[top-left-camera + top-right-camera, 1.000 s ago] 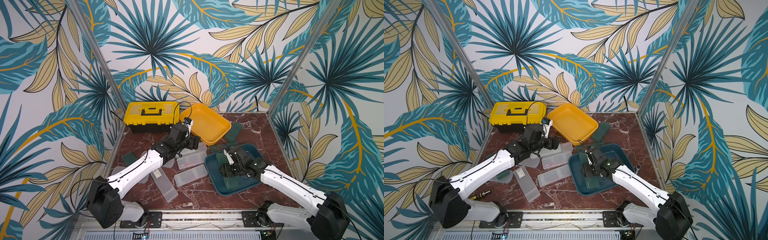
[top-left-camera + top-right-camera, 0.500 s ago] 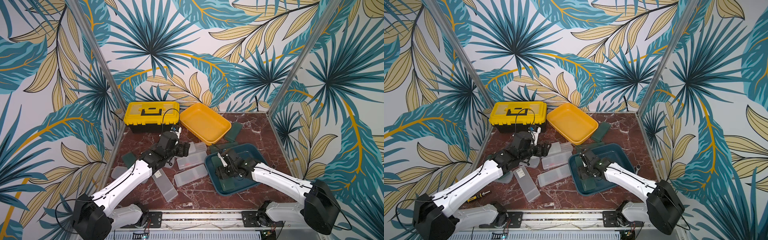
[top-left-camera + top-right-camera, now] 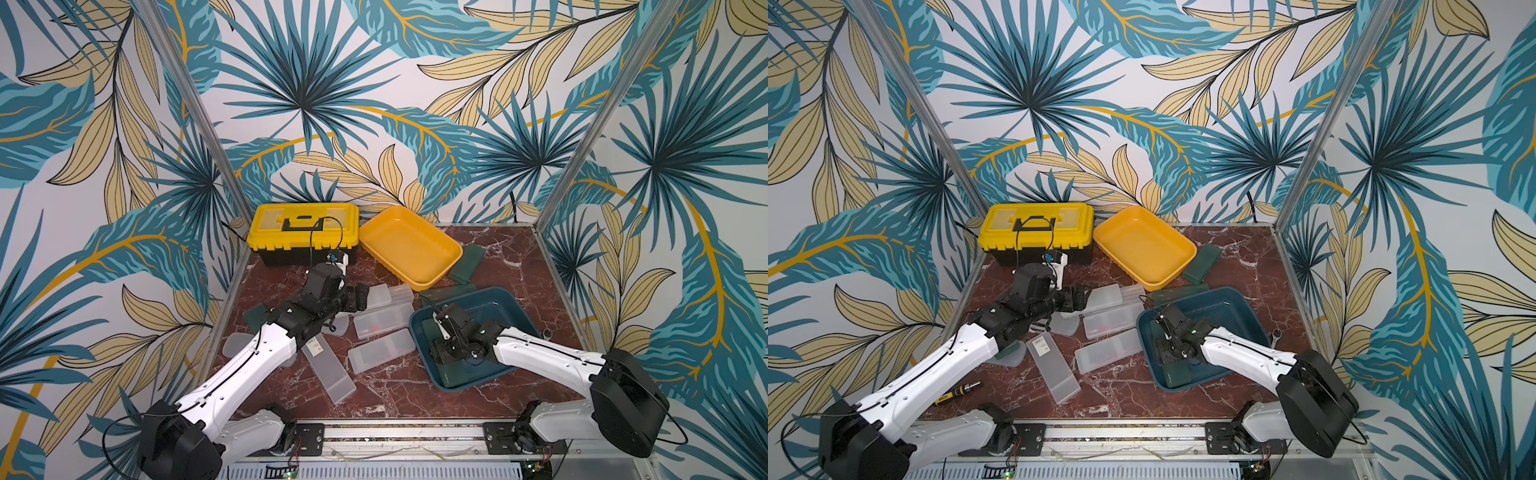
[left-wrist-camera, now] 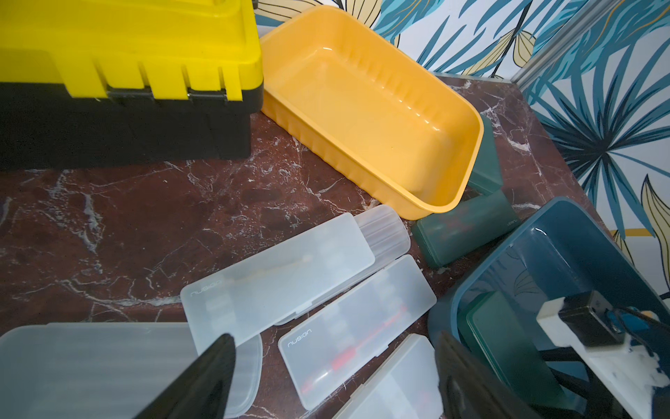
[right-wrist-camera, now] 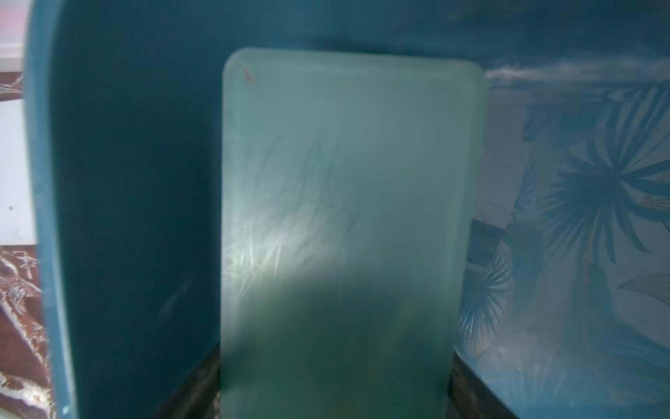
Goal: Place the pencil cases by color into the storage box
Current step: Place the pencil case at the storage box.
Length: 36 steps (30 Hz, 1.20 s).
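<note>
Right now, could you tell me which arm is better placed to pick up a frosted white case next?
Left, probably. The left gripper hangs open over the frosted cases, while the right gripper is down in the blue bin, closed on a green case.

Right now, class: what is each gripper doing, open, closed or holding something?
Left gripper: open, holding nothing.
Right gripper: closed on a dark green pencil case in the blue bin.

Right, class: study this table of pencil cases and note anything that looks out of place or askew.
A small yellow-and-black tool lies on the table beside the left arm; it is no pencil case. The frosted cases lie askew at mixed angles, some overlapping one another.
</note>
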Motion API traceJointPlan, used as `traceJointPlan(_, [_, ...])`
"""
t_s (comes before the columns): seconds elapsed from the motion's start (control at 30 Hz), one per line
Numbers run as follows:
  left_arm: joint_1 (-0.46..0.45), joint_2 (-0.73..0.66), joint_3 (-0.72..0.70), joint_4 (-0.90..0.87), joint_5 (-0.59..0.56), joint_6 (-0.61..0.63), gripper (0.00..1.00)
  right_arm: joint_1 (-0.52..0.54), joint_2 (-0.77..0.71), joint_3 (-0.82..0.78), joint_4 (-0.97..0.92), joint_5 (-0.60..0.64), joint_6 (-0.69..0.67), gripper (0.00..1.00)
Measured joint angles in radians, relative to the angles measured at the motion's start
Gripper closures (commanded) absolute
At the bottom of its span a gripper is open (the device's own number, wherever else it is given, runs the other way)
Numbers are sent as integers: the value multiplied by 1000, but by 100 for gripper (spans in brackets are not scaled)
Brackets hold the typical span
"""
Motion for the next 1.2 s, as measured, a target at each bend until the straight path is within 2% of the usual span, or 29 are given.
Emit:
traceJointPlan(0.6, [58,-10,-24,0,0,-33,13,8,86,-11,65,-1,12,32])
traceJointPlan(0.77, [70,-10,-34,0,-5,-47,13,8,80,-10,74,0,21,19])
traceJointPlan(0.93, [102,-11,-40,-8,-43,-78,13,9,15,-10,66,9,30,9])
traceJointPlan(1.03, [136,-11,-40,-21,-65,-104,12,10,-59,-9,56,25,30,8])
traceJointPlan(1.1, [154,-12,-40,-39,-82,-122,10,10,-114,-7,42,39,30,7])
traceJointPlan(1.17, [169,-12,-40,-60,-98,-137,0,9,-161,-3,25,53,27,7])
traceJointPlan(1.2, [177,-12,-40,-71,-107,-150,1,10,-183,2,14,60,26,7])
